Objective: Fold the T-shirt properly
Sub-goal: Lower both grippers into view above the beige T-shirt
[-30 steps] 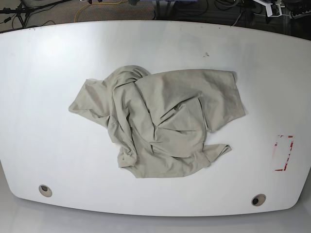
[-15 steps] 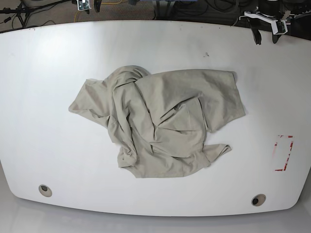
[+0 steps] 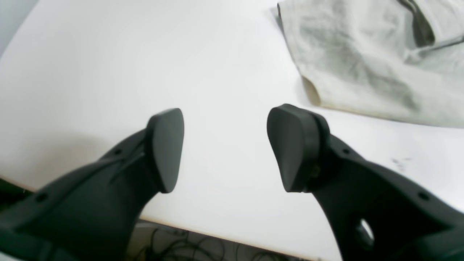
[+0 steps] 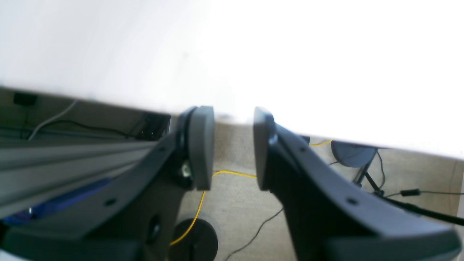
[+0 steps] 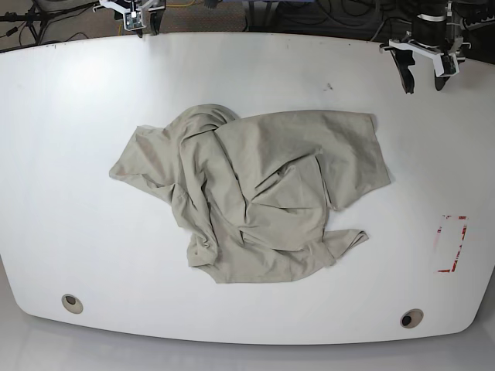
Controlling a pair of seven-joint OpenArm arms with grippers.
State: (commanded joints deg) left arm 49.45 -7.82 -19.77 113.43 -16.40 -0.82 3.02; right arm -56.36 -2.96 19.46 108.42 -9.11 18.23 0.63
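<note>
T-shirt [image 5: 255,193] lies crumpled mid-surface [image 5: 69,154], bunched and wrinkled, not flat. Left gripper [image 5: 421,81] hovers over the far corner of the surface, fingers [image 3: 295,148] spread wide, nothing between them; in the left wrist view a shirt edge [image 3: 366,65] sits near but apart. Right gripper [image 5: 141,27] hangs at the other far edge, fingers [image 4: 201,145] parted by a narrow gap, holding nothing. Red-marked rectangle [image 5: 452,243] near one end of the surface, well apart from the shirt.
</note>
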